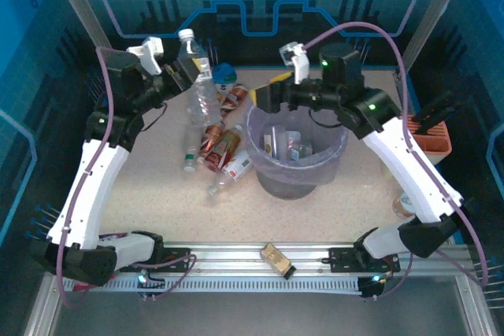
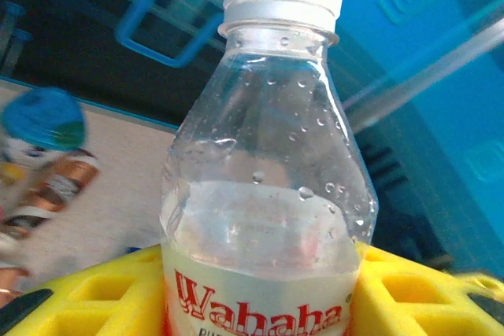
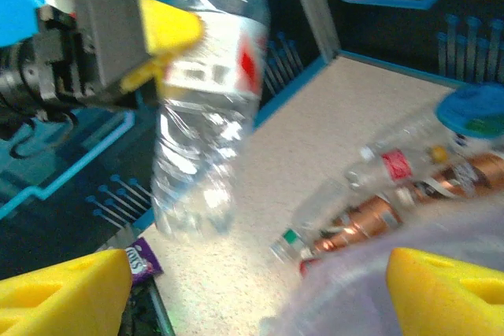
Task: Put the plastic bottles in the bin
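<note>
The speckled tabletop (image 1: pixel 157 194) carries everything. The bin (image 1: pixel 272 182), round and grey with a translucent lavender bag folded over its rim, stands about mid-tabletop, a little toward the right edge. A few items lie inside it.

My left claw (image 1: pixel 178 78) is raised over the far left part of the tabletop. It pinches a clear bottle (image 1: pixel 198 88) at its label, a yellow pad on either side. That bottle stands nearly upright with its white ribbed cap on top. Droplets cling inside its shoulder, and its white band carries red "Wahaha" lettering.

My right claw (image 1: pixel 262 100) hangs just over the bin's far left rim, holding nothing, its yellow fingers (image 3: pixel 63 293) spread wide.

Between the bin and the left edge lies a loose pile of bottles (image 1: pixel 219 147) on their sides. Some are brown-copper, others clear with white and red labels, and one has a green cap (image 1: pixel 189 168).

A small gold-brown box (image 1: pixel 276 257) sits at the near edge.
</note>
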Available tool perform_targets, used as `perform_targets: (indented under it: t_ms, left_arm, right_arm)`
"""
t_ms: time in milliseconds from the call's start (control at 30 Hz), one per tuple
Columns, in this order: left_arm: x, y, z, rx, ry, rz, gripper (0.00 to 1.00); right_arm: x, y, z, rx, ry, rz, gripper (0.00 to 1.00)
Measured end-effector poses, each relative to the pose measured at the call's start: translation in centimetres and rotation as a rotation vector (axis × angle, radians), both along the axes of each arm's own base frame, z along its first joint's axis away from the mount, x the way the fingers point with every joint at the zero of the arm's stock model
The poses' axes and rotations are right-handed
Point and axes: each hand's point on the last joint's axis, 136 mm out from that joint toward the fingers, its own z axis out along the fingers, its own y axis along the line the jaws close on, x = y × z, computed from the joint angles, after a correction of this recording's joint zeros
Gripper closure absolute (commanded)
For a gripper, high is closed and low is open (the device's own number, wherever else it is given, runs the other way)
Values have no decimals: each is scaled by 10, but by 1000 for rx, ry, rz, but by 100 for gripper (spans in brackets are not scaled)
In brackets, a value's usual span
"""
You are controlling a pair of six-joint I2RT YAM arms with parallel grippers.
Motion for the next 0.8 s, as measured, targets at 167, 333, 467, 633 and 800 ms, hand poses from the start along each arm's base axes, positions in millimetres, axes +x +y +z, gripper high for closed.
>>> perform_targets:
  t_ms: [167,333,467,633,800]
  left_arm:
    - [-17,-21,10,-48,-39,-59,51]
    - [-20,-31,14,-105,-58,-86,51]
    - [-19,-36,9,-132,-56,-98,51]
    - [-22,-42,17,-164,-86,-126,51]
    - [-19,-40,22,-170,-106,-110,46]
  right_arm:
    - [1,41,-1,-23,-34,56,14]
    - [10,62,-15,-9,1,91,14]
    - [11,77,-22,33,51,150,15]
    - [14,90,-19,120,111,226,27]
    - [18,86,-10,177,128,247,44]
